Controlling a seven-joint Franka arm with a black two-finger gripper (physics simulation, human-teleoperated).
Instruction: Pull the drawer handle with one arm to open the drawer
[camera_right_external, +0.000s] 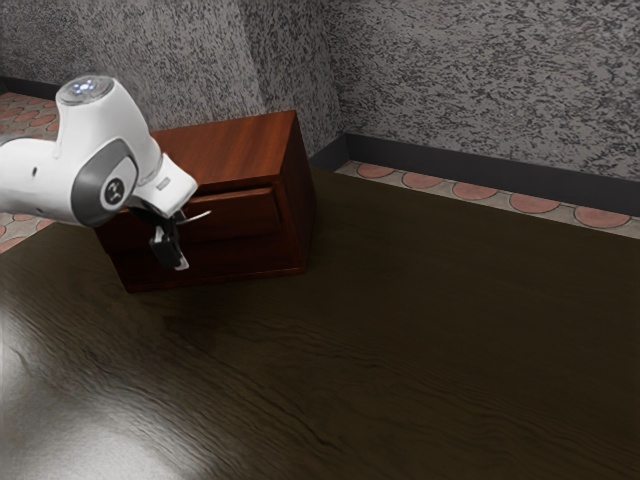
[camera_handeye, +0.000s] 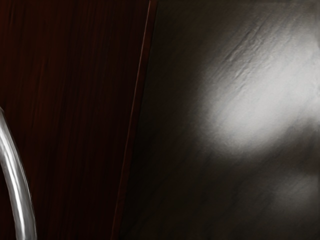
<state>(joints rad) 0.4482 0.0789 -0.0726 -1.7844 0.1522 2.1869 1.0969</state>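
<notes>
Hovering at the handle (camera_right_external: 198, 215) is the gripper (camera_right_external: 172, 252); I cannot tell how open. The handle looks stiff and slick; clasp its middle.

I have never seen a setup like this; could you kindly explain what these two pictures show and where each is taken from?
The white machine is a robot arm ending in a black gripper. One picture comes from a camera at the arm's side, the other from a camera on the arm's hand. On the dark wooden table stands a reddish wooden cabinet with a drawer. The gripper hangs right by its silver handle. The hand camera shows that wood, the curved handle and the table close up. I cannot tell whether the handle is gripped.
</notes>
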